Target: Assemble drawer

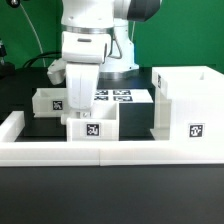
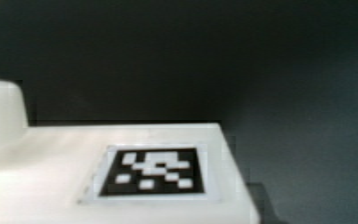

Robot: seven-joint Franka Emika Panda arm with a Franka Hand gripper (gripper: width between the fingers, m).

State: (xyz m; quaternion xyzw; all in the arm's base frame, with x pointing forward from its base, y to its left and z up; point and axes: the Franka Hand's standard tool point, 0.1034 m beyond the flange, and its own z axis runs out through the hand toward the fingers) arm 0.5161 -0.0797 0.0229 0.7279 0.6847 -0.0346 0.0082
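The tall drawer casing stands at the exterior view's right with a tag on its front. One small open-top tray sits at the front centre against the border wall. A second tray stands at the left. My gripper hangs low in the left part of the front tray. Its fingers are hidden behind the tray wall, so I cannot tell whether they are open or shut. The wrist view shows a white tagged face of a drawer part close below. No fingers show there.
The marker board lies flat behind the front tray. The long low white border wall runs along the front and turns back at the left. The table is black.
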